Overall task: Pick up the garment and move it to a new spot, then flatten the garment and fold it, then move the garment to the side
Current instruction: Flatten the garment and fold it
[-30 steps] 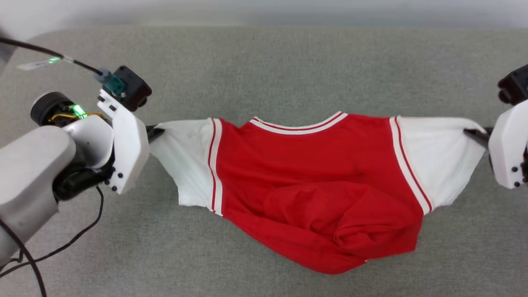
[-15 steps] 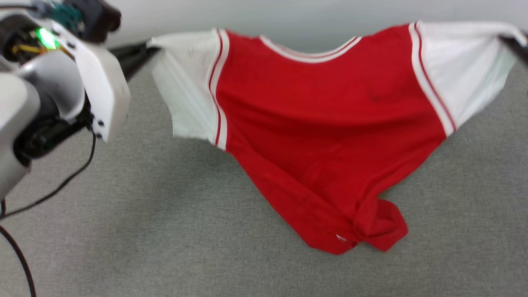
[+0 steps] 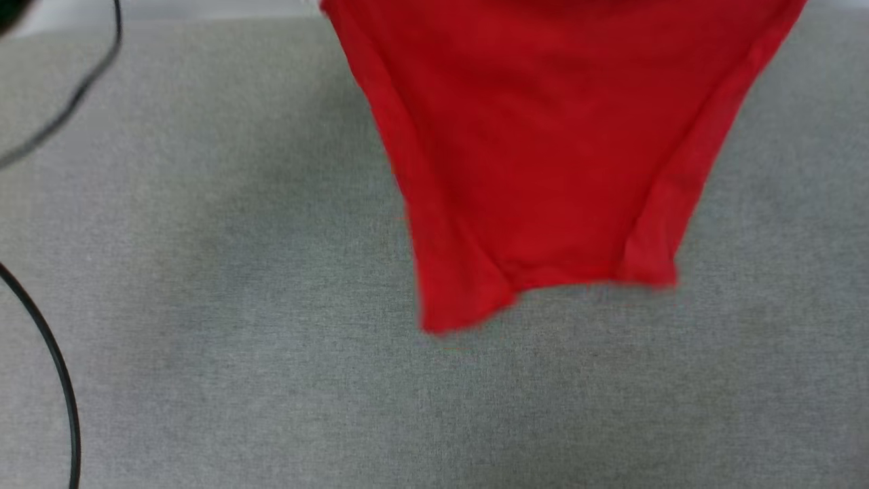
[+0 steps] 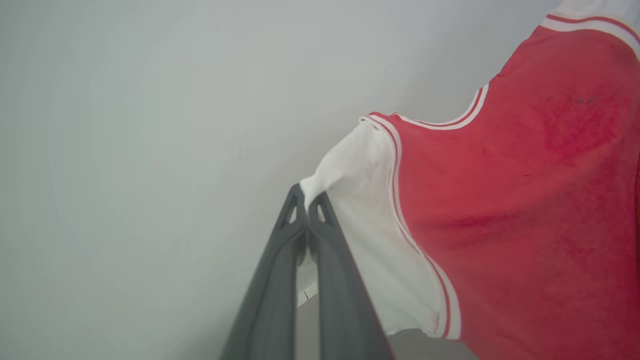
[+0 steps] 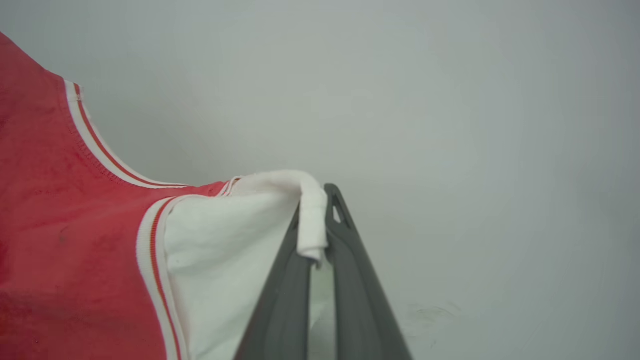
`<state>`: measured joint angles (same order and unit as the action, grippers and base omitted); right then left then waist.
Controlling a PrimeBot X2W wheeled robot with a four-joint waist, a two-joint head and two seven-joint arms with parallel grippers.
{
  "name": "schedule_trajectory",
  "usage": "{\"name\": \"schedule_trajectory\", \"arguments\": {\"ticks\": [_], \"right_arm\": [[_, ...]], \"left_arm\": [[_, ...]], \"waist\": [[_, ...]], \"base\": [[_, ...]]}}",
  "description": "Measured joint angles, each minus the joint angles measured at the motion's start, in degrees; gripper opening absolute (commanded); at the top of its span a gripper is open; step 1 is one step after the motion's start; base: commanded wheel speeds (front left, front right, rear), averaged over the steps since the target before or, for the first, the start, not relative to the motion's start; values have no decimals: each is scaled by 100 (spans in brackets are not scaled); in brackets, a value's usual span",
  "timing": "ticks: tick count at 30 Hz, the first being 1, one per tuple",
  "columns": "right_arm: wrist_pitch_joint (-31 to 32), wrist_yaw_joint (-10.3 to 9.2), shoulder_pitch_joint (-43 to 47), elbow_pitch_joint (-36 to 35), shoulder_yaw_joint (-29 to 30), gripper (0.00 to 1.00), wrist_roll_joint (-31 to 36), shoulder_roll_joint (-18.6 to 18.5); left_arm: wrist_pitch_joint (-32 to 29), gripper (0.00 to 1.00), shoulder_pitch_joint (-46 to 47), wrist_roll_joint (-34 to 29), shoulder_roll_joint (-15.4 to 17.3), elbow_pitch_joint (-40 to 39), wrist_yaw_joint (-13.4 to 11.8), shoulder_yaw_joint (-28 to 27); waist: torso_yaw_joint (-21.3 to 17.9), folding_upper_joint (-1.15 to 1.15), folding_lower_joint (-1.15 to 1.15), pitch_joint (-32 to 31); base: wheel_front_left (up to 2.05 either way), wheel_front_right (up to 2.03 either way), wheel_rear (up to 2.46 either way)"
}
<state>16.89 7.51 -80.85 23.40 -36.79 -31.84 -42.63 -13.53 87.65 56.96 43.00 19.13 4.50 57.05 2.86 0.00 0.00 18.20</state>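
Head view: garment (image 3: 543, 136) hangs down from the top edge, red body and blurred hem over the grey surface (image 3: 204, 353). Hem-to-surface contact: cannot tell. Black cable (image 3: 60, 380) at left edge.

L wrist view: left gripper (image 4: 306, 199), fingers clamped together on tip of white sleeve (image 4: 360, 210). Striped neck trim visible.

R wrist view: right gripper (image 5: 318, 202), fingers clamped on opposite sleeve (image 5: 235, 240), cuff rolled over one fingertip.
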Motion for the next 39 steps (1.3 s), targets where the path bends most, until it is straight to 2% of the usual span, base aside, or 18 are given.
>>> {"name": "schedule_trajectory", "arguments": {"ticks": [5, 13, 17, 21, 28, 34, 39], "right_arm": [[-231, 0, -945, 631, 15, 0, 361, 377], [-703, 0, -2217, 1457, -97, 0, 817, 787], [-953, 0, -2631, 1902, -133, 0, 921, 964], [-1139, 0, -2785, 2301, -299, 0, 921, 1137], [-1586, 0, -2301, 2731, -873, 0, 658, 1339], [-2053, 0, -1404, 2853, -1367, 0, 186, 1446], [-2377, 0, -527, 2764, -1811, 0, -237, 1455]], "left_arm": [[146, 0, 773, -208, -285, 488, 2, -189], [686, 0, 1725, -463, -614, 1308, -13, -516], [956, 0, 1974, -510, -770, 1685, 55, -561], [1170, 0, 2067, -545, -794, 1986, 125, -554], [1384, 0, 1598, -522, -900, 2377, 255, -215], [1748, 0, 646, -337, -842, 2420, 289, 70], [2168, 0, -355, -104, -698, 2109, 289, 296]], "waist": [[-7, 0, 0, 421], [-9, 0, 0, 911], [-2, 0, 0, 999], [5, 0, 0, 1077], [-25, 0, 0, 1115], [-68, 0, 0, 899], [-102, 0, 0, 605]], "base": [[0, 0, 0], [0, 0, 0], [0, 0, 0], [0, 0, 0], [0, 0, 0], [0, 0, 0], [0, 0, 0]]}}
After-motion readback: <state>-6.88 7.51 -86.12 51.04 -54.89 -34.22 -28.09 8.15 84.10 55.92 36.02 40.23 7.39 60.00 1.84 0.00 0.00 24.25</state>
